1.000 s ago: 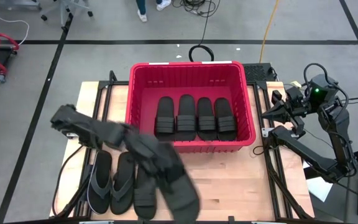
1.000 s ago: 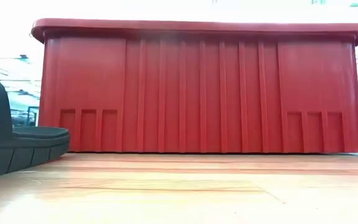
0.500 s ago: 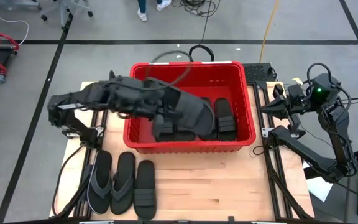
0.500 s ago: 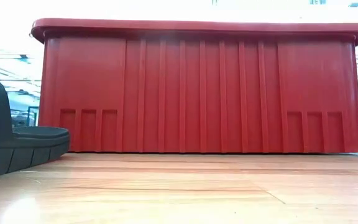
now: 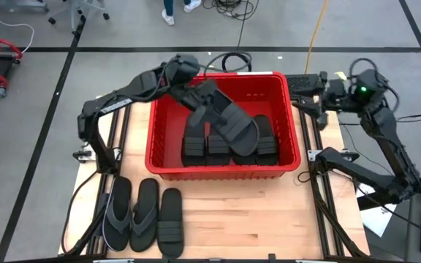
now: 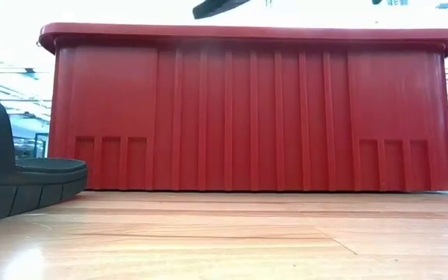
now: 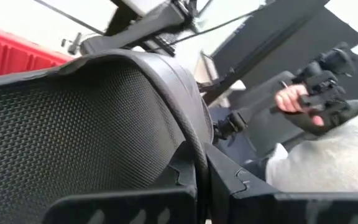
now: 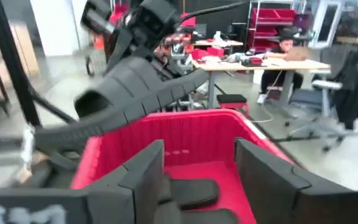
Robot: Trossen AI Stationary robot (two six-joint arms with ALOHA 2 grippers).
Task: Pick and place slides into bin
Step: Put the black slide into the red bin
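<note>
A ribbed slide [image 5: 229, 120] is held clamped in the left gripper [image 5: 193, 89] above the bin [image 5: 168, 88], toward its ten o'clock corner; release is judged next, while the right gripper [image 5: 326, 86], fingers opening, is on the move at three o'clock.

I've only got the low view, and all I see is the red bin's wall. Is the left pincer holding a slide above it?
Observer: Yes, the left pincer is shut on a strapped slide, which hangs tilted over the bin.
Operator: How many are inside?
Observer: Four slides in a row on its floor, one partly covered.
Operator: And the right pincer?
Observer: The right pincer is open and empty, outside the bin's right rim.
</note>
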